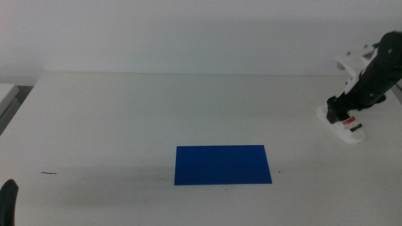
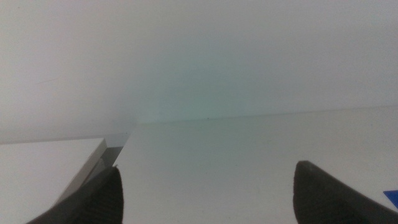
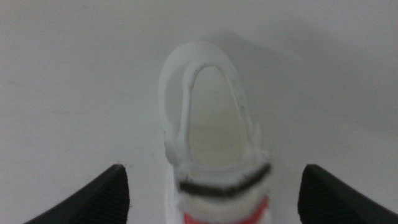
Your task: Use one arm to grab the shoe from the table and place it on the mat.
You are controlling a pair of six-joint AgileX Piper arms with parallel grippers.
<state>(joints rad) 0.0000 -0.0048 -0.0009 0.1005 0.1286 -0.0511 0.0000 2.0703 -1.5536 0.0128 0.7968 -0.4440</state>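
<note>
A: Nearest the middle camera: the left pincer (image 1: 9,199), only a dark tip at the bottom-left edge, waiting. Its wrist view shows the jaws spread wide over bare worktop (image 1: 125,119), nothing between them.

B: Noted. And the working arm?

A: Right arm (image 1: 377,75) enters from the right side, reaching down to the shoe (image 1: 347,127) at the far right of the worktop. Right pincer (image 3: 214,190) is directly above it, jaws apart, one either side of the shoe with clear gaps; no contact visible.

B: Shoe orientation?

A: Sole down on the worktop. In the wrist view the dark strap and the red strap lie nearest the jaws, the open rounded end pointing away.

B: Step in hand?

A: Approach for the grasp, I judge. Shoe not yet gripped or lifted.

B: Next move?

A: Probably lower slightly, close across the sides at the straps, lift, then carry left and toward the camera to the mat (image 1: 222,164), which lies well apart and bare.
</note>
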